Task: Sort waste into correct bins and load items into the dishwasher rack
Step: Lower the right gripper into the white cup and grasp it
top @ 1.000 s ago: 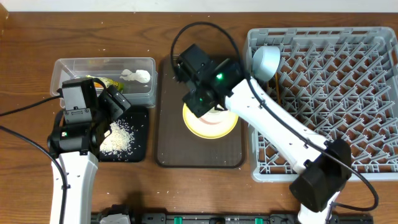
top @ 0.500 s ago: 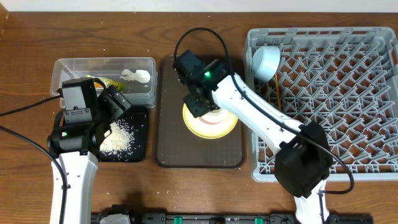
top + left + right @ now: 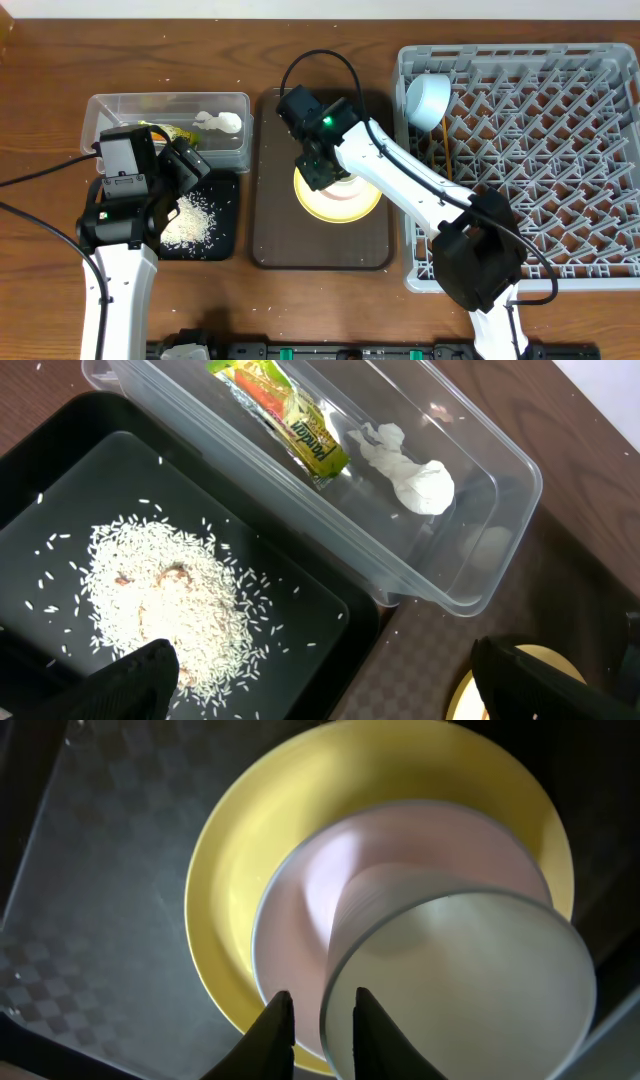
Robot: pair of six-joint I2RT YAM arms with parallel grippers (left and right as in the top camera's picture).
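Dishwasher rack (image 3: 560, 250) only has the light blue bowl (image 3: 428, 98) and a thin wooden stick so far. The right wrist view shows what overhead hides: white cup (image 3: 470, 990) in pink bowl (image 3: 300, 900) on yellow plate (image 3: 230, 840), with the right gripper (image 3: 320, 1025) narrowly parted astride the cup's rim. Left gripper (image 3: 330, 685) gapes wide by the rice (image 3: 160, 600). The right arm (image 3: 420, 190) swung its elbow left since a second ago.

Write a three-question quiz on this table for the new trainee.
1. True or false: the rice lies in the black tray.
2. Which item is in the dishwasher rack? A) light blue bowl B) yellow plate C) tissue
3. Fill in: the white cup stands inside the ____ bowl.
Key: 1 true; 2 A; 3 pink, the pink bowl.
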